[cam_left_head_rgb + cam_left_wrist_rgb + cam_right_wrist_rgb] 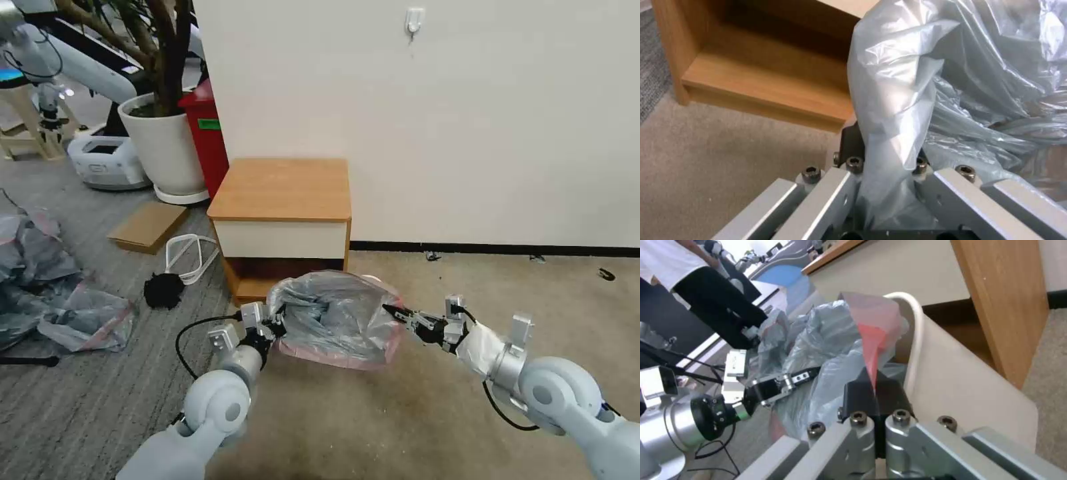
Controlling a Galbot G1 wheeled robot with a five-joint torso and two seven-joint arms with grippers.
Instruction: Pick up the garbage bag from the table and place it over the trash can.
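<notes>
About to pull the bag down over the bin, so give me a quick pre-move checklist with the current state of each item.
1. Left claw gripping the garbage bag: ok, plastic pinched between its fingers.
2. Right claw gripping the pink rim band: ok, shut on it.
3. Bag spread between both claws: ok.
4. Bag over the trash can: not yet at the right corner; far side cannot tell.
5. Bag mouth fully open: cannot tell, crumpled.
6. Table top free of the bag: ok.
</notes>
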